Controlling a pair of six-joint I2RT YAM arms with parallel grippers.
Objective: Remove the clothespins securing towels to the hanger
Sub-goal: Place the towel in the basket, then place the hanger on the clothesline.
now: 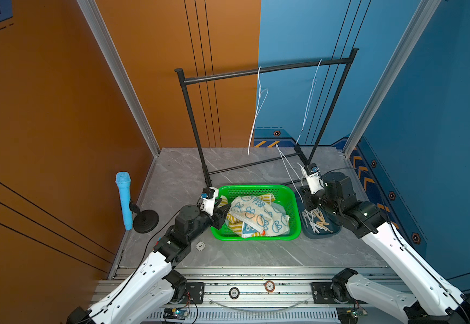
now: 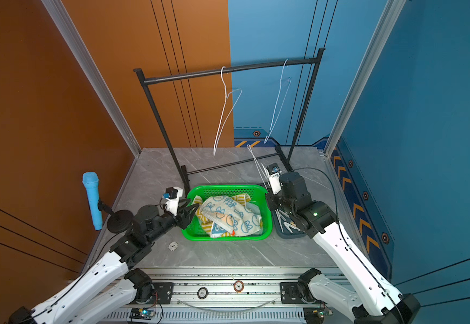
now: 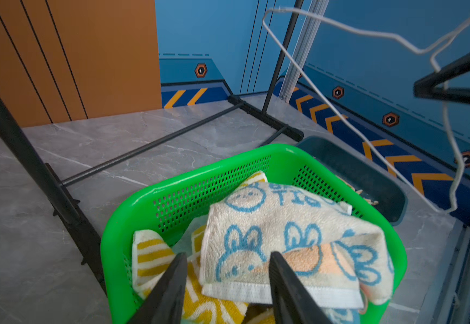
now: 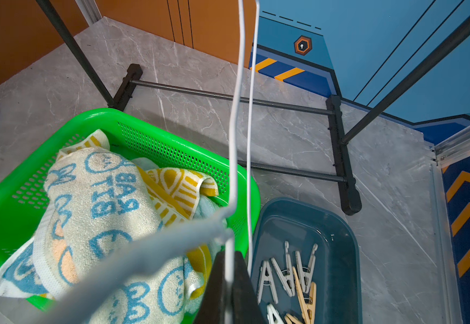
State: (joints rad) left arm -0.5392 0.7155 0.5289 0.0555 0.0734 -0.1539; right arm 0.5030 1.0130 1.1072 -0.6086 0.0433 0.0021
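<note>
The bunny-print towel lies on top of a heap in the green basket. Under it are the yellow striped towel and a bit of the pale blue-green towel. My left gripper is open over the basket's left end, with nothing between its fingers. My right gripper is shut on a white wire hanger between basket and tray. Several clothespins, tan and whitish, lie loose in the dark blue tray. No clothespin shows on any hanger.
The black rack stands behind the basket, and two bare wire hangers hang from its rail. A blue microphone on a stand is at the left wall. A small round white token lies on the table.
</note>
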